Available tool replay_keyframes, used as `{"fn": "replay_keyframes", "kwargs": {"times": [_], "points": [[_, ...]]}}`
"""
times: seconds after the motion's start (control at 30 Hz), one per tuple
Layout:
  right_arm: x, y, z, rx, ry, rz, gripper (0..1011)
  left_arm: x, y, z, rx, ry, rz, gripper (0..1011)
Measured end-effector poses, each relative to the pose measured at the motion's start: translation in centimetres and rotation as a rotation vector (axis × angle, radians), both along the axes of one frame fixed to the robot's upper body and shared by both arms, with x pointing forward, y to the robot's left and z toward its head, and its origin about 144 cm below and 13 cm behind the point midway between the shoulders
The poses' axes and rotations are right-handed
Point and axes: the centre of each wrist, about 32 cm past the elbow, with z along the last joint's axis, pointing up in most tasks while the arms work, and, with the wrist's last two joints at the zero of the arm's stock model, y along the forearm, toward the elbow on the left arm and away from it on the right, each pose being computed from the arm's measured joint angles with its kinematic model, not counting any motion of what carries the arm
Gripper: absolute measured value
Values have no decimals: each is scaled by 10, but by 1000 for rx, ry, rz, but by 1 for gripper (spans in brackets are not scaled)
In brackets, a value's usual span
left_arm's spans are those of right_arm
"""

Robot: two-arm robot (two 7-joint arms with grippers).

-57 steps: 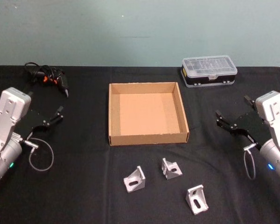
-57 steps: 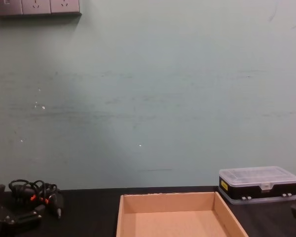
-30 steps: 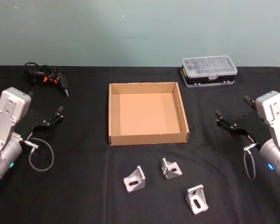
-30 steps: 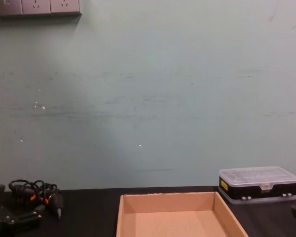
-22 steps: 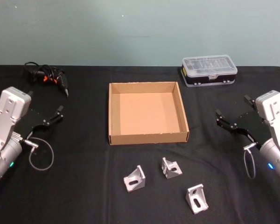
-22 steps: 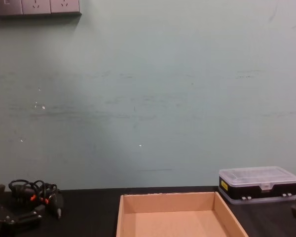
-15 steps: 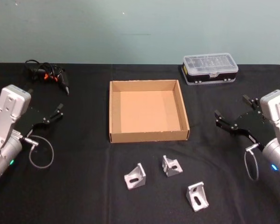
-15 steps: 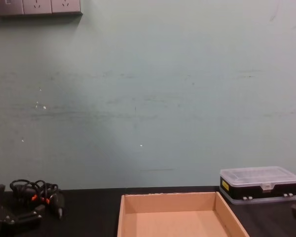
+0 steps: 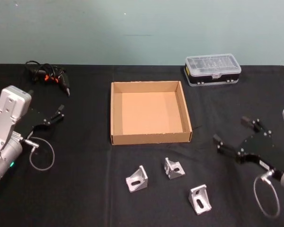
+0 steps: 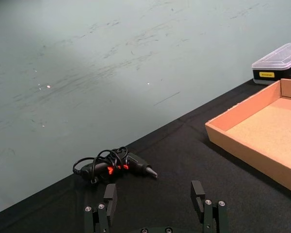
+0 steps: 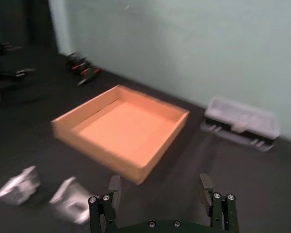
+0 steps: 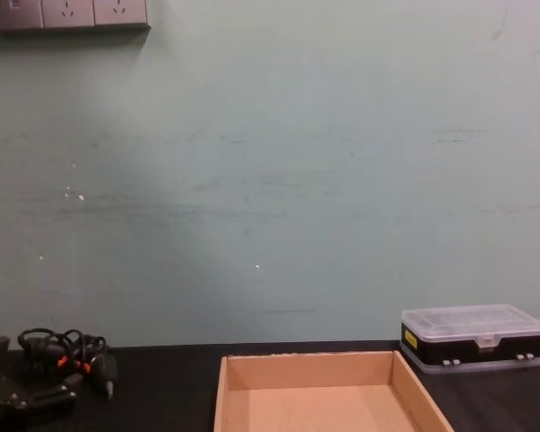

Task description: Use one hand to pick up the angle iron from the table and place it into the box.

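Looking off the front right corner of the box (image 9: 150,112), find the right gripper (image 9: 231,130) over the table (image 9: 85,189), fingers spread wide and gripping nothing. Find the left gripper (image 10: 154,196) well to the left of the box, likewise released and empty. Count three pieces lying on the table just in front of the box and outside it: left angle iron (image 9: 137,179), middle angle iron (image 9: 173,168) nearest the box's front wall, right angle iron (image 9: 199,199) farthest from it.
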Motion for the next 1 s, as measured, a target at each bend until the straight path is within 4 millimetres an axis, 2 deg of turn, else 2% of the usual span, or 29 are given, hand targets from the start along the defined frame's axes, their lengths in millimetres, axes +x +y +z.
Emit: {"fn": "replay_keyframes", "kwargs": {"times": [0.17, 0.33, 0.7, 1.0], "points": [[-26, 10, 24, -5, 185, 37, 1003, 0, 0, 0, 0, 0, 0, 1000], [-36, 21, 41, -11, 316, 25, 1003, 0, 0, 0, 0, 0, 0, 1000], [-33, 53, 59, -10, 546, -4, 1003, 0, 0, 0, 0, 0, 0, 1000], [-27, 69, 57, -57, 584, -48, 1003, 0, 0, 0, 0, 0, 0, 1000]]}}
